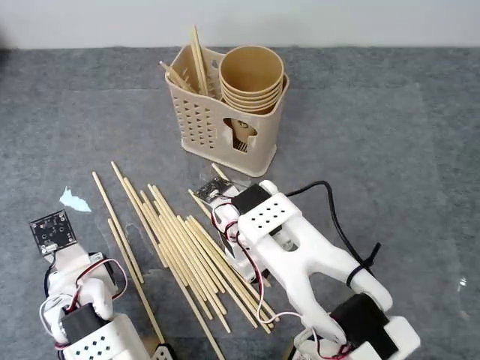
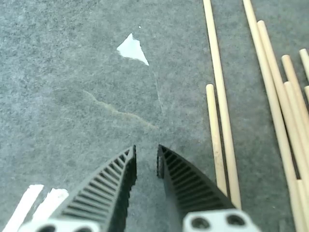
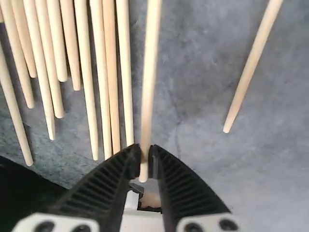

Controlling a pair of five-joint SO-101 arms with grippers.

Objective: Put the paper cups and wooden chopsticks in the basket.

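Observation:
A beige perforated basket (image 1: 199, 127) stands at the back of the table. It holds a stack of paper cups (image 1: 251, 75) and a few wooden chopsticks (image 1: 196, 52). Several loose chopsticks (image 1: 180, 247) lie fanned out on the grey mat in front of it. My right arm (image 1: 270, 221) hangs over the right edge of that pile. Its gripper (image 3: 145, 157) is shut on the end of one chopstick (image 3: 150, 72), with more sticks (image 3: 87, 72) lying beside it. My left gripper (image 2: 146, 159) is low over bare mat at the front left, narrowly open and holding nothing. Chopsticks (image 2: 219, 96) lie off to its side.
A small white paper scrap (image 1: 73, 199) lies on the mat ahead of the left arm (image 1: 82, 315). A black cable (image 1: 337, 217) loops off the right arm. One chopstick (image 3: 251, 67) lies apart from the pile. White tape strips (image 2: 34, 203) sit by the left gripper.

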